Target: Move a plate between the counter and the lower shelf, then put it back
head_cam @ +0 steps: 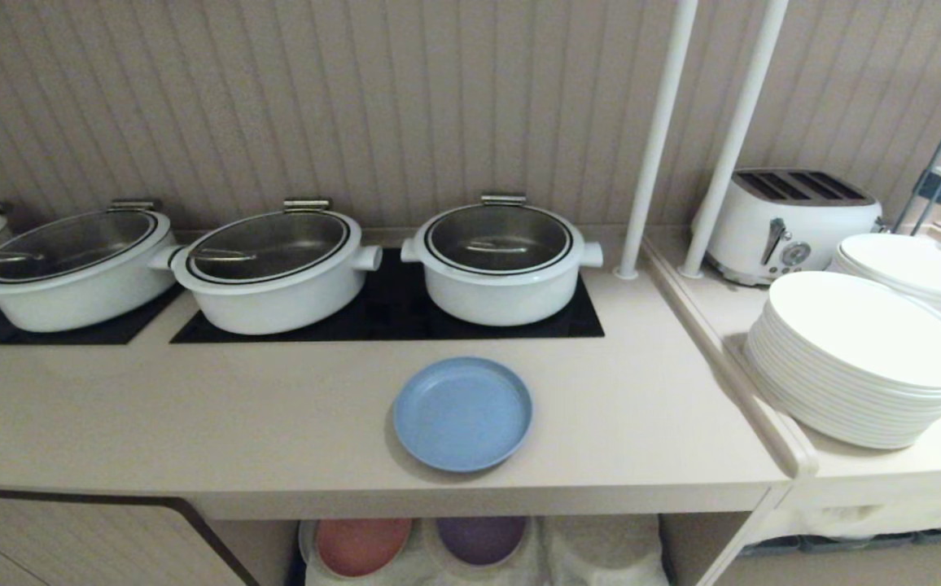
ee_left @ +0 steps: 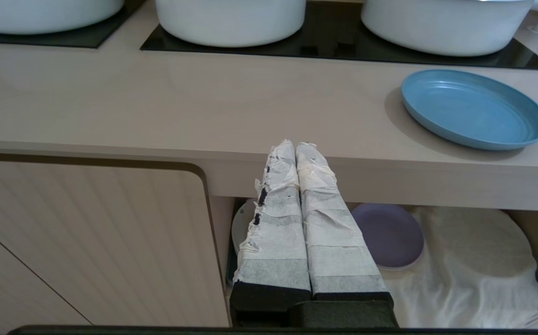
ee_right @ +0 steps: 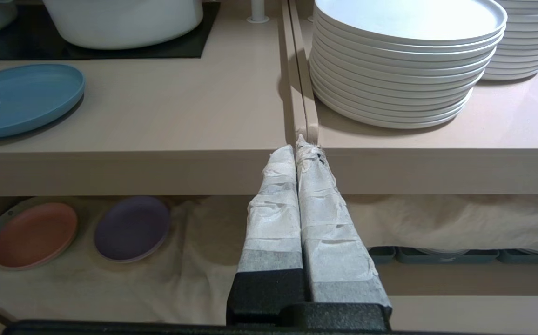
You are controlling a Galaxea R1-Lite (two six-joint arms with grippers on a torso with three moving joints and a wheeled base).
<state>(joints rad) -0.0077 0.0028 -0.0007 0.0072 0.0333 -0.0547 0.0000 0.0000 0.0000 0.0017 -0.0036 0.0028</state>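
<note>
Plate (head_cam: 462, 413) sits flat on the counter (head_cam: 194, 423), in front of the hob panels; nothing touches it. Left gripper (ee_left: 295, 145) clenched on nothing, taped fingers pressed together, held off the counter's front edge — plate up and off to the side of its tips, well apart; purple plate (ee_left: 386, 235) just past them, down in the lower shelf (ee_left: 464, 260). Right gripper (ee_right: 295, 148) likewise clenched and empty, by the rail where the two tops meet; plate far to its side, stack of white dinner plates (ee_right: 404, 60) above. Pink plate (ee_right: 34, 234) and purple share the shelf's cloth; one round bump beside them looks free, though partly hidden. Judgement: either nothing begun or the round trip finished — cannot tell which.
</note>
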